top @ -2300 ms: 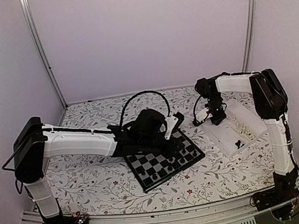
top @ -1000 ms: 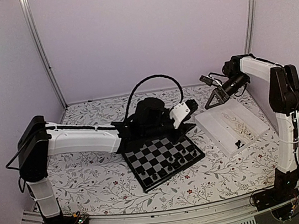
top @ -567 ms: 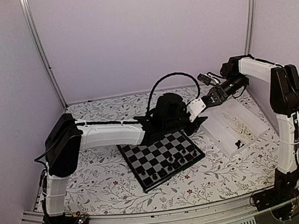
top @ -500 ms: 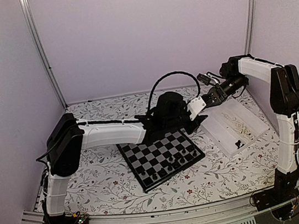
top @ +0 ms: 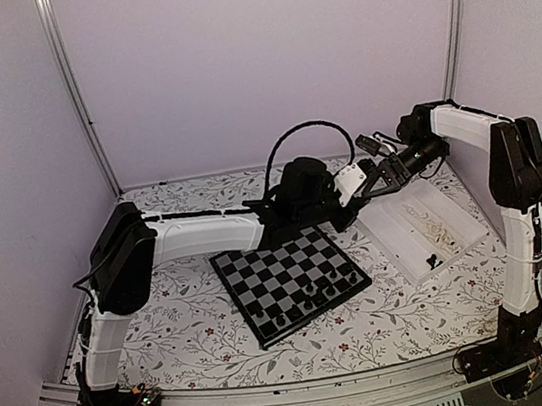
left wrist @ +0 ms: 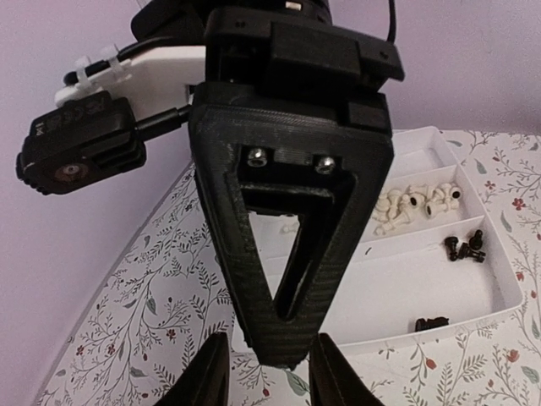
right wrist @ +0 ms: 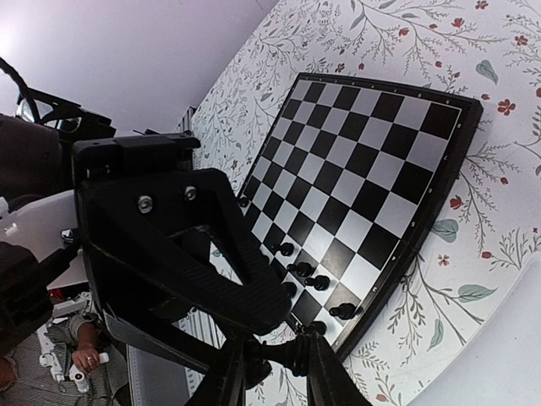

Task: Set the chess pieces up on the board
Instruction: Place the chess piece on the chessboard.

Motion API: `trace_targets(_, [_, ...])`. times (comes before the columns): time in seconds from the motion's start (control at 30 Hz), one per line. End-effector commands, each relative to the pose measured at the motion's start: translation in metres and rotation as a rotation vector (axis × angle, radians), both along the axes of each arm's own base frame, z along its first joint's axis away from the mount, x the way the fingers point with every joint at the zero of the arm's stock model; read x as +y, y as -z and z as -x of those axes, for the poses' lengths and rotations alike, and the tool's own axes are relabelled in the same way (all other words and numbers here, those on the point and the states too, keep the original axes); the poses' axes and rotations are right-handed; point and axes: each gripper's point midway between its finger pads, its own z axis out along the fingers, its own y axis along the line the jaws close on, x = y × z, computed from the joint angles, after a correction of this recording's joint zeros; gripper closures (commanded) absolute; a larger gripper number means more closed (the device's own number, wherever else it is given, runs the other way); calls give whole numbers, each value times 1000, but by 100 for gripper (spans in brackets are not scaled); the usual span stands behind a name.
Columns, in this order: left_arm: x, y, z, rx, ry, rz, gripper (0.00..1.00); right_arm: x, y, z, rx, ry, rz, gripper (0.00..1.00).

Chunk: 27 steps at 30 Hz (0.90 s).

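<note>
Looks like a mid-air handover. Shows the left gripper [left wrist: 269,382] with fingers parted, straddling the tip of the right gripper [right wrist: 275,372], itself nearly closed on a dark lump (a piece or the other fingertip; cannot tell which). Meets above the gap between the white tray [top: 404,237] and the board [top: 260,271], toward the far side.

Leaves cream pieces [left wrist: 414,203] and spare black pieces [left wrist: 463,247] in the tray's compartments. Finds placed black pieces [top: 310,303] only along the board's near-right edge.

To do this step well: hold the right wrist steady, close the left fingers squarely on the piece below the giver's tips, confirm the hold, and only then release. Otherwise risks dropping a tiny figure onto the floral table [top: 179,337].
</note>
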Motion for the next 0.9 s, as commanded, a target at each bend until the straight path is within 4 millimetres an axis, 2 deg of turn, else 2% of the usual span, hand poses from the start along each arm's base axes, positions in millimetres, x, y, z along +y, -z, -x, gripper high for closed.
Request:
trace_targets(0.0, [-3, 5, -9, 10, -10, 8, 67, 5, -20, 9, -19, -13, -47, 75])
trace_targets(0.13, [-5, 8, -11, 11, -10, 7, 71, 5, -20, 10, -17, -14, -47, 75])
trace_targets(0.37, [-4, 6, -17, 1, -44, 14, 84, 7, -19, 12, -15, -19, -47, 75])
trace_targets(0.53, [-4, -6, -11, -1, -23, 49, 84, 7, -17, 13, -10, -20, -43, 74])
trace_targets(0.73, [-6, -17, -2, 6, 16, 74, 89, 7, -18, 13, -10, -21, -46, 68])
trace_targets(0.87, [-5, -17, 3, 23, 21, 72, 90, 6, -23, 10, -35, -17, -30, 55])
